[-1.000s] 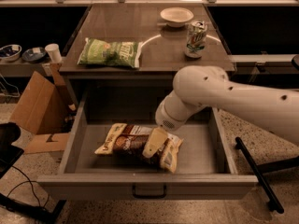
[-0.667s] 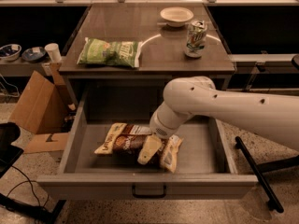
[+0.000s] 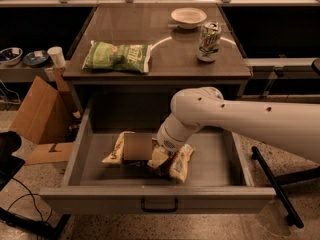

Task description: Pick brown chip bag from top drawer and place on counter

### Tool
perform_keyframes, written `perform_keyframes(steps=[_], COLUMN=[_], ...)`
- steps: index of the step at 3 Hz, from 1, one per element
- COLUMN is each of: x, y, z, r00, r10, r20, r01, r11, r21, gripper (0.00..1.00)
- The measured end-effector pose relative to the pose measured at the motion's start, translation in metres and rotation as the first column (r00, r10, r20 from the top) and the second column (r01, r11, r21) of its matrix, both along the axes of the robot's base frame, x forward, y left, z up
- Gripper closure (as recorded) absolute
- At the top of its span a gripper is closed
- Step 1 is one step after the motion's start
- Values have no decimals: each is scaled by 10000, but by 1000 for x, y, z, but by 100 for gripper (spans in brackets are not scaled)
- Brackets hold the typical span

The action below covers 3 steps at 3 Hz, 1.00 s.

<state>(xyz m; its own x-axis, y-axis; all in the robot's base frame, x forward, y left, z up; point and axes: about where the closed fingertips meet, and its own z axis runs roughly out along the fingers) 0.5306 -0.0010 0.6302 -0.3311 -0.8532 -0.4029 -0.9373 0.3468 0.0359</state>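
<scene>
drawer (image 3: 84, 149) stands pulled out, lower centre of frame, dark handle (image 3: 159, 204) on its front panel. brown bag (image 3: 182, 160) lies flat on the drawer floor, left of centre, long axis running roughly left to right. its pale yellow ends show at left and right; the dark middle is mostly hidden under the tool. the bag is in the drawer, not on the counter (image 3: 150, 31).

gripper (image 3: 149, 156) sits low inside the drawer, right over the middle of the brown bag, touching it or all but touching. cannot tell how far it is open, nor whether it has hold of the bag. white arm (image 3: 240, 119) comes in from the right edge, bends at a round joint above the back of the drawer, and drops down-left to the gripper.

counter fills upper centre of frame, with a faint curved white line on it. on it:
- green bag (image 3: 117, 57) at the left near the front edge, lying flat
- can (image 3: 208, 41) upright at the right
- pale bowl (image 3: 188, 17) behind the can, toward the back edge

can and bowl are near each other but apart. green bag is well apart from both.

left of the drawer an open cardboard box (image 3: 37, 111) stands on the floor. above it is a low shelf with a white cup (image 3: 56, 56) and small bowls (image 3: 11, 55). lower right, a black bar (image 3: 275, 184) slants across the speckled floor.
</scene>
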Motion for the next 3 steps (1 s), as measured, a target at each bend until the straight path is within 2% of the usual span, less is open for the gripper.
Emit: perform_keyframes(steps=[1, 2, 3], x=[-3, 2, 11], y=[1, -8, -20], z=[16, 61, 144], r00=[9997, 9966, 9882], r10=[-43, -64, 391], r20=[246, 825, 1481], r01=[49, 123, -219], r11=[9997, 9974, 9930], r21=[-224, -706, -1161], gripper=[66, 88, 100])
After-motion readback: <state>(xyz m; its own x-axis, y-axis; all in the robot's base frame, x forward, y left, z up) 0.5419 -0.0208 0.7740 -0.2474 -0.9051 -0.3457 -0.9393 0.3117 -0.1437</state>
